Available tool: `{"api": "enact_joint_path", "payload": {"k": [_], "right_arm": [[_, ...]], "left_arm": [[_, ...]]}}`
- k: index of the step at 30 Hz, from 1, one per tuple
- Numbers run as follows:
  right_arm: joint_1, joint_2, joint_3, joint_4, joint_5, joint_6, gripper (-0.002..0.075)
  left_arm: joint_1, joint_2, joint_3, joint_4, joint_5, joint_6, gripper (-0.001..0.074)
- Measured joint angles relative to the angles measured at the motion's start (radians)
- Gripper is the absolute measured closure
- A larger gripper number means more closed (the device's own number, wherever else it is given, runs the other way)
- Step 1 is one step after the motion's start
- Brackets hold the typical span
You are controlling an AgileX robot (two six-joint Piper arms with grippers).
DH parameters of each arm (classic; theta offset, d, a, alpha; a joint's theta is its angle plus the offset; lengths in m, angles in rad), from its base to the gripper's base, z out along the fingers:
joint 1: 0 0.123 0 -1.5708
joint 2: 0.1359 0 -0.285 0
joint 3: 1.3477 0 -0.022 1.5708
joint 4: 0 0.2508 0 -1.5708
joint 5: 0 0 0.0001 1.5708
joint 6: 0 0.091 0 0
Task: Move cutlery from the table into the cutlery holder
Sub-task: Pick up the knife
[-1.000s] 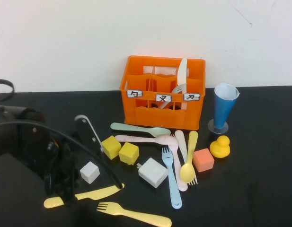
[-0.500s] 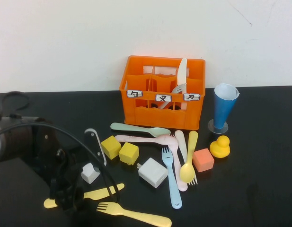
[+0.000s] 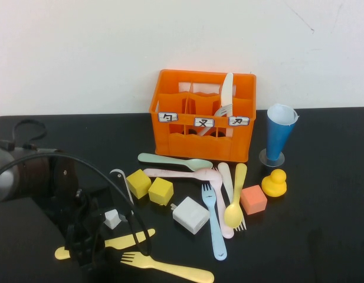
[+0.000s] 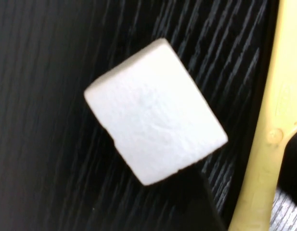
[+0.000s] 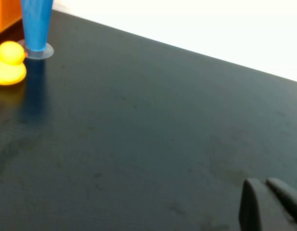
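Pastel cutlery (image 3: pixel 214 221) before orange holder (image 3: pixel 203 115)

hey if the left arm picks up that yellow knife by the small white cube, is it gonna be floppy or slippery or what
The yellow knife looks like thin moulded plastic, so probably stiff and light. It lies flat on the table, likely hard to get under, and its smooth surface may slip. The left gripper hangs over its handle beside the white cube; the right gripper is off to the side, jaws together.

The left gripper (image 3: pixel 90 250) hangs over the pale yellow plastic knife (image 3: pixel 120 241) beside the small white foam cube (image 3: pixel 112 219), hiding the knife's middle (its fingers cannot be made out). In the right wrist view, only the right gripper (image 5: pixel 271 204) tips show, cut off by the frame edge.
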Motion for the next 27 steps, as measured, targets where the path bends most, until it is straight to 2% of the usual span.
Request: {"api": "enact_joint_path", "payload": {"k": [2, 5, 6, 12, 19, 22, 27], "right_arm": [[0.000, 0.000, 0.000, 0.000, 0.000, 0.000, 0.0729], [0.000, 0.000, 0.000, 0.000, 0.000, 0.000, 0.0729], [0.000, 0.000, 0.000, 0.000, 0.000, 0.000, 0.0729], [0.000, 0.000, 0.000, 0.000, 0.000, 0.000, 0.0729], [0.000, 0.000, 0.000, 0.000, 0.000, 0.000, 0.0729], [0.000, 0.000, 0.000, 0.000, 0.000, 0.000, 0.0729], [0.000, 0.000, 0.000, 0.000, 0.000, 0.000, 0.0729]], "left_arm": [[-0.004, 0.000, -0.001, 0.002, 0.000, 0.001, 0.0423], [-0.016, -0.002, -0.001, 0.002, 0.000, 0.006, 0.0613], [-0.018, -0.004, -0.001, 0.002, 0.000, 0.008, 0.0632], [-0.034, -0.099, 0.069, -0.041, -0.081, 0.008, 0.0629], [-0.035, -0.354, 0.275, -0.152, -0.339, 0.008, 0.0629], [-0.035, -0.450, 0.320, -0.273, -0.426, 0.008, 0.0629], [-0.035, -0.543, 0.326, -0.588, -0.623, -0.037, 0.0629]]}}
